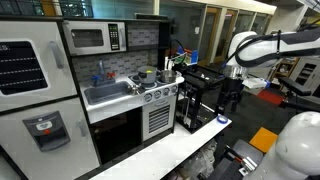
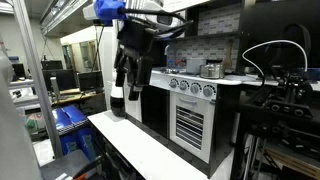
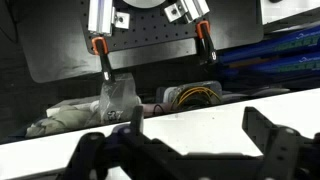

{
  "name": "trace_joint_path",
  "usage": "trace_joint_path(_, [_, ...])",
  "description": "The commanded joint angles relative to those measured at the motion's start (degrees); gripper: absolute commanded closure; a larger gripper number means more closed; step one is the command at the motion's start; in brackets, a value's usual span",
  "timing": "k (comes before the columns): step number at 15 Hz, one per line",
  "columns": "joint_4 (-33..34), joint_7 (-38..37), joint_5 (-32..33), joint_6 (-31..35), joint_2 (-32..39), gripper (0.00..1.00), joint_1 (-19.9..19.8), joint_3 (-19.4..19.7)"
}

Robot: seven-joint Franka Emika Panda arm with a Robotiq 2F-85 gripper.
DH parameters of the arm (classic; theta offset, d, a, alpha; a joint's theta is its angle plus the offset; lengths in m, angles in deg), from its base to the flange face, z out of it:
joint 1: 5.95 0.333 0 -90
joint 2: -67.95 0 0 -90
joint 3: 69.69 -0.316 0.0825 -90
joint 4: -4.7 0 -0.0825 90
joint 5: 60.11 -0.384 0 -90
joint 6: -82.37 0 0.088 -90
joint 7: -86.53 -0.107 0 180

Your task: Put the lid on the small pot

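A toy kitchen stands behind a long white table. On its stove sit the pots. They are so small here that I cannot tell which one is the small pot. The lid is too small to pick out in any view.

Only this exterior view shows the whole kitchen, with its microwave, its sink and its fridge. Here the gripper is a dark shape on the white arm. It is well apart from the stove, and I cannot see its fingers.

In an exterior view from the side, the gripper looks big and close. It hangs above the table and points down, beside the kitchen and not over the stove. A silver pot sits on the stove top, far from it. The knobs and the oven door show under the pot.

The wrist view shows no kitchen and no pot. It does show what the others do not: the gripper has its two dark fingers spread wide, with nothing held between them. Past them runs the edge of the table. Behind that lie a clear plastic bag, some wires and a blue bin.
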Motion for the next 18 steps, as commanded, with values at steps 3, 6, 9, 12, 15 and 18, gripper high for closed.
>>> trace_joint_path(3, [0.1,0.7,-0.6,-0.2,0.2,0.00,-1.1,-1.0])
trace_joint_path(6, [0.1,0.7,-0.6,-0.2,0.2,0.00,-1.1,-1.0])
trace_joint_path(9, [0.2,0.7,1.3,1.3,0.9,0.00,-1.4,-1.9])
trace_joint_path(12, [4.7,1.7,2.8,4.1,5.8,0.00,-1.3,-1.3])
trace_joint_path(15, [9.1,5.1,5.3,10.8,9.1,0.00,0.2,-1.2])
trace_joint_path(18, [13.9,6.3,6.1,18.3,14.6,0.00,1.8,-2.5])
